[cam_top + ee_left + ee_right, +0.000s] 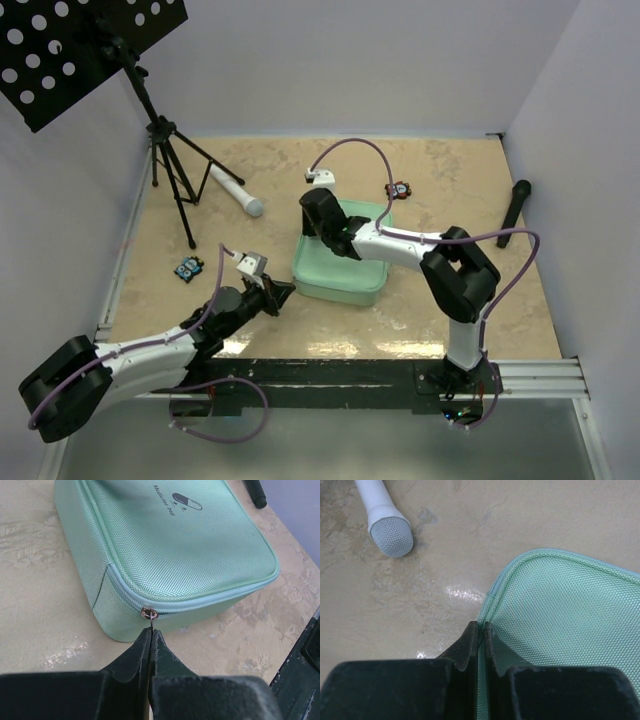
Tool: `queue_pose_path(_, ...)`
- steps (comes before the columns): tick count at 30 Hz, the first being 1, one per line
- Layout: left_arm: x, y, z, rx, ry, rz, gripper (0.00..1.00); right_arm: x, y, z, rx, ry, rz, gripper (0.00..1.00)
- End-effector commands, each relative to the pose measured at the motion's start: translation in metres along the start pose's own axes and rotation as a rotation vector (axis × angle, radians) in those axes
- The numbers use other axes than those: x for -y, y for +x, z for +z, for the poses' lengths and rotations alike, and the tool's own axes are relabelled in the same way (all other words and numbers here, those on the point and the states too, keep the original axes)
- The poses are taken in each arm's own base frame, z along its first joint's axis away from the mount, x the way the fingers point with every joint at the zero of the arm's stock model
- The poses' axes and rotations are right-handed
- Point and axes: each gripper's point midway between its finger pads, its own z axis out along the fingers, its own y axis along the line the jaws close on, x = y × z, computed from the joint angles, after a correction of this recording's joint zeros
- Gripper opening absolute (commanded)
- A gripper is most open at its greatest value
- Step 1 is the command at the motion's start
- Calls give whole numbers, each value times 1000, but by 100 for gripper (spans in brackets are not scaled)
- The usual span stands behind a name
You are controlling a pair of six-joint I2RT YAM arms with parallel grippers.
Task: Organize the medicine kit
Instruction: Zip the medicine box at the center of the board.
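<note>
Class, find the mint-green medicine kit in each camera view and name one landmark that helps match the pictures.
Top external: medicine kit at centre.
Left wrist: fills the upper middle.
Right wrist: lower right corner.
Landmark: white microphone, seen in top and right wrist views only.

the medicine kit point(345, 278) is mint green in a fine woven grain, with paler blue-green piping, a dark pill logo point(186, 501) beside dark script, and a silver zip pull point(149, 613). the table point(440, 180) is beige, marbled with paler streaks. the white microphone point(236, 190) has a grey mesh head; the other microphone point(514, 212) is black. one gadget point(398, 189) is black and red, the other gadget point(187, 268) black and blue. the music stand point(80, 45) is black, dotted with round holes. the left gripper point(150, 632) and right gripper point(481, 626) are black, the cables point(352, 141) purple.
</note>
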Motion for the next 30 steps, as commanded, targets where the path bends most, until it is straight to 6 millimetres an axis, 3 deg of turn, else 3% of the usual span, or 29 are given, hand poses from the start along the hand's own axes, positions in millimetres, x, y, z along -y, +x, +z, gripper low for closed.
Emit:
queue_pose_path(1,7,38,-21,-76,101,-50,0,84,96,21,-272,225,-122,0)
queue_pose_path(16,48,38,-8,-94,212,-79,0,97,93,25,-259,239,-73,0)
queue_pose_path(20,66,26,4,-69,259,-87,0,98,95,24,-260,241,-66,0)
queue_pose_path(30,102,24,31,-77,354,-97,0,102,95,25,-258,244,-46,0)
